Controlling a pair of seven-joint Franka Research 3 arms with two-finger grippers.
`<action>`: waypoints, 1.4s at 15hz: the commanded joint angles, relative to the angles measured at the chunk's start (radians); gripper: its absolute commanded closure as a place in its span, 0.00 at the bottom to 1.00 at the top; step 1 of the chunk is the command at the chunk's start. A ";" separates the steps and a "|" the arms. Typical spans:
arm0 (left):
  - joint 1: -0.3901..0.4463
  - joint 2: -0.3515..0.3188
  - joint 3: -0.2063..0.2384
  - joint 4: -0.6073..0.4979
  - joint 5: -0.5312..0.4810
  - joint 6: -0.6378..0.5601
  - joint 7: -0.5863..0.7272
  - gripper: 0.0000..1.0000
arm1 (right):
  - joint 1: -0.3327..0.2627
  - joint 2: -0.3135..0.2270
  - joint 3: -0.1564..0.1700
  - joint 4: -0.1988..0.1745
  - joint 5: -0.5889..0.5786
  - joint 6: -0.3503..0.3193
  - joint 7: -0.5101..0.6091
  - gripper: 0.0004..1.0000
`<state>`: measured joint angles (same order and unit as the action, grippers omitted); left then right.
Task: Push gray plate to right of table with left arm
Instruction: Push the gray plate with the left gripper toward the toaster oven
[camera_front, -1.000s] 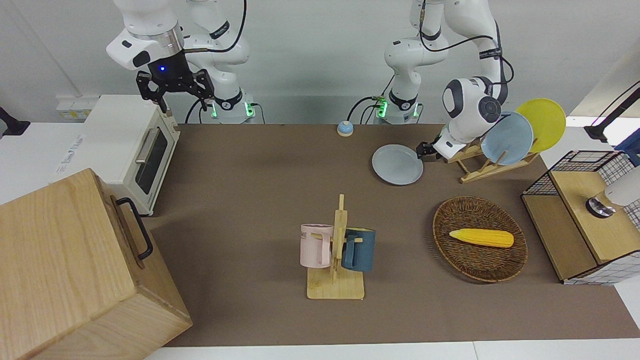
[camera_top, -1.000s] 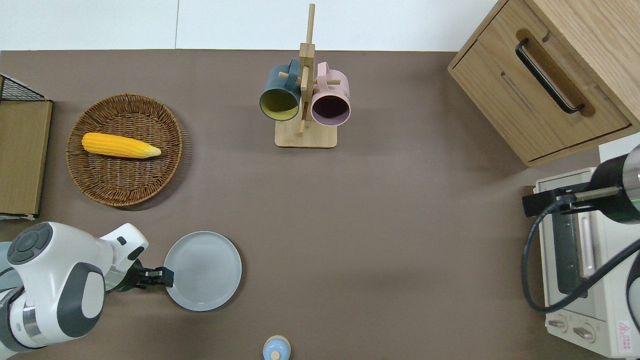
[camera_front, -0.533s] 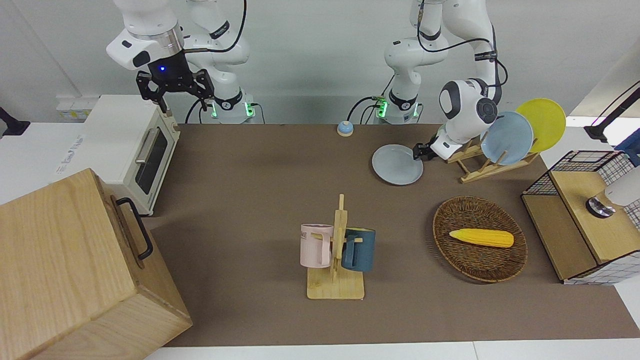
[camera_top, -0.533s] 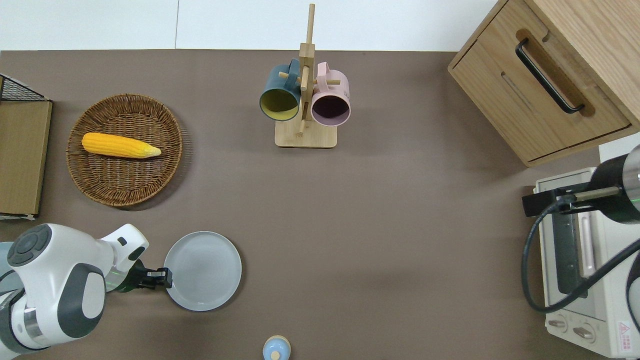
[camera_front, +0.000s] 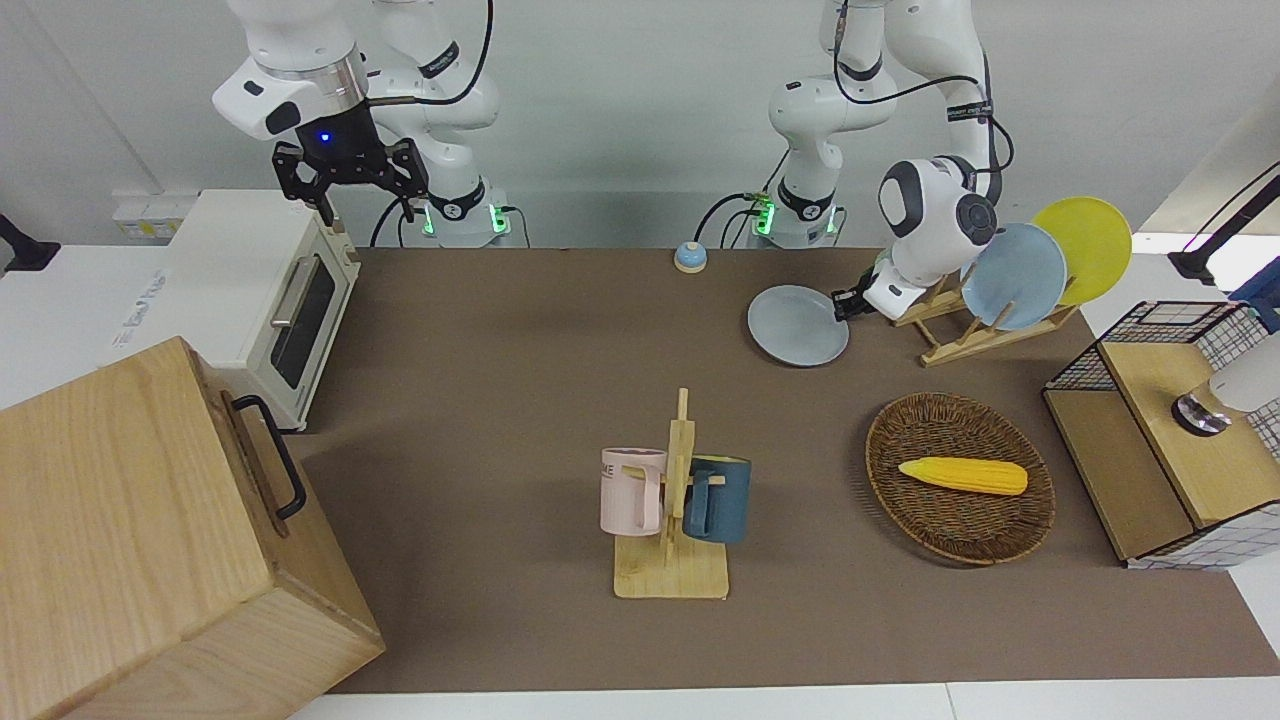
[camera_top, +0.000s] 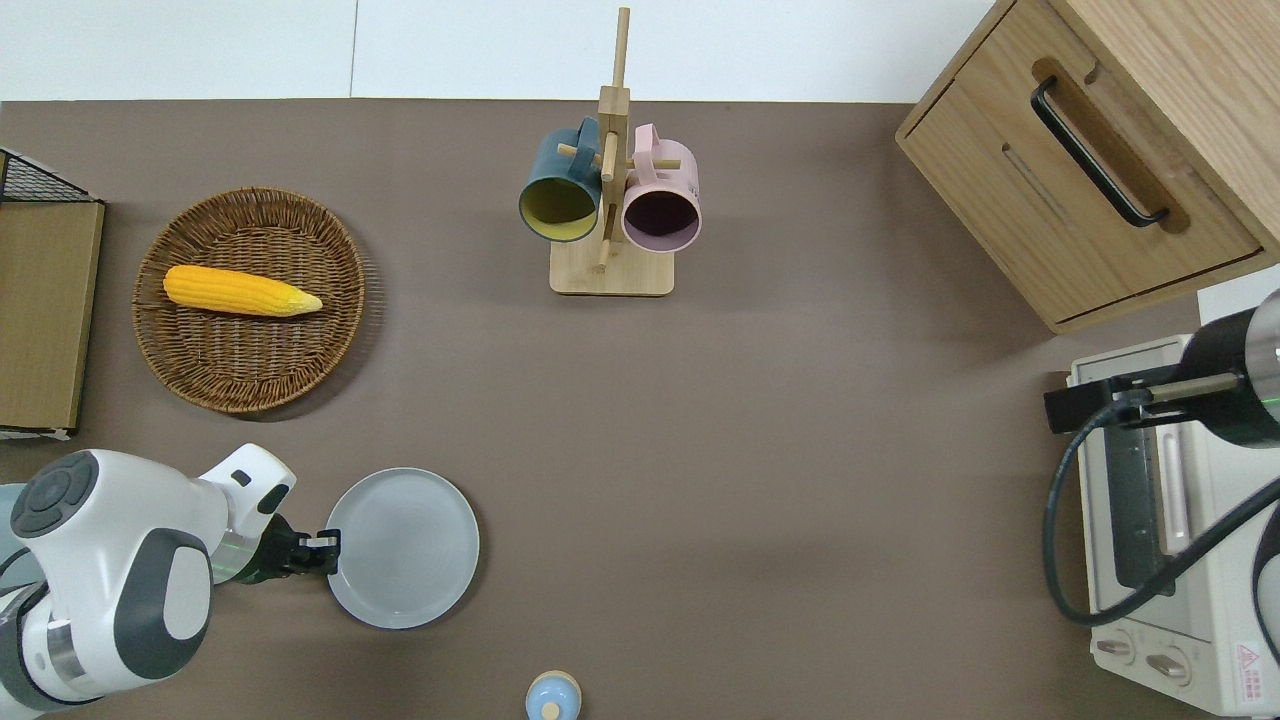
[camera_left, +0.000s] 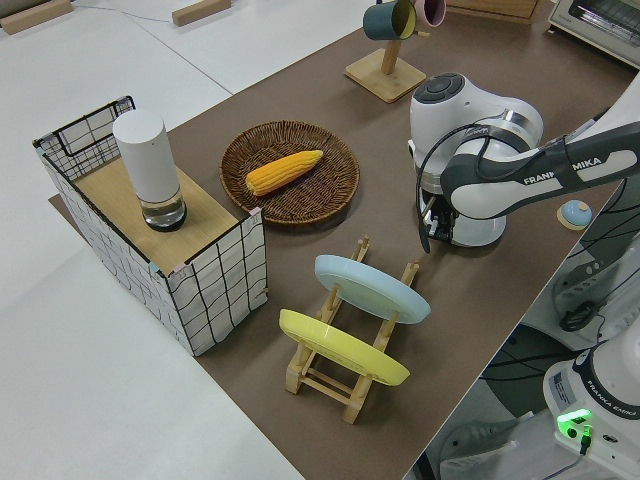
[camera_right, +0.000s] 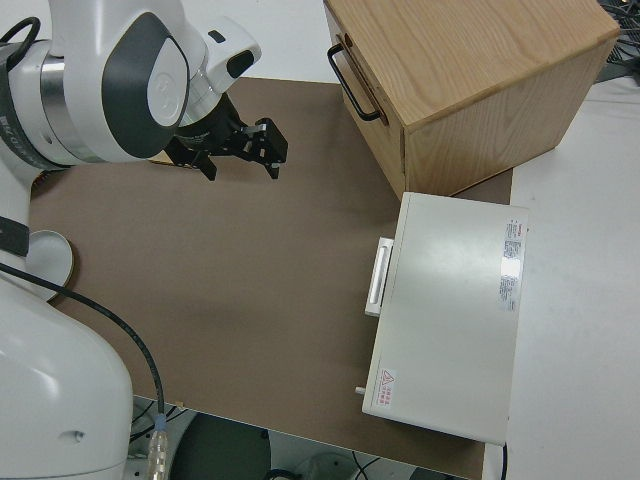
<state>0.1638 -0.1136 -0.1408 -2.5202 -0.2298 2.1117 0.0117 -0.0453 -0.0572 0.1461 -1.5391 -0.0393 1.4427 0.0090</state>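
The gray plate (camera_front: 798, 325) (camera_top: 403, 548) lies flat on the brown table (camera_front: 500, 400), close to the robots toward the left arm's end. My left gripper (camera_front: 840, 305) (camera_top: 325, 552) is low at the table and touches the plate's rim on the side toward the left arm's end. In the left side view the arm (camera_left: 470, 190) hides part of the plate. The right arm is parked with its gripper (camera_front: 368, 210) (camera_right: 243, 160) open and empty.
A wooden rack holds a sky-blue plate (camera_front: 1013, 277) and a yellow plate (camera_front: 1085, 245) beside the left gripper. A wicker basket (camera_top: 250, 370) with corn, a mug tree (camera_top: 610, 200), a small bell (camera_top: 552, 698), a toaster oven (camera_front: 270, 290) and a wooden cabinet (camera_front: 150, 530) stand around.
The gray plate has slid a little nearer to the robots, with the left gripper staying at its rim. The right arm has not moved.
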 joint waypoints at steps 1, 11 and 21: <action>-0.001 -0.015 -0.011 -0.034 -0.023 0.045 -0.035 1.00 | -0.007 -0.007 0.003 -0.004 0.002 -0.007 -0.015 0.00; -0.006 -0.009 -0.078 -0.034 -0.025 0.073 -0.104 1.00 | -0.007 -0.007 0.003 -0.004 0.001 -0.007 -0.015 0.00; -0.070 0.017 -0.226 -0.029 -0.118 0.154 -0.292 1.00 | -0.007 -0.007 0.003 -0.004 0.001 -0.007 -0.015 0.00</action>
<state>0.1378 -0.1119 -0.3108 -2.5232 -0.3065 2.1789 -0.1701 -0.0453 -0.0572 0.1461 -1.5391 -0.0393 1.4427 0.0090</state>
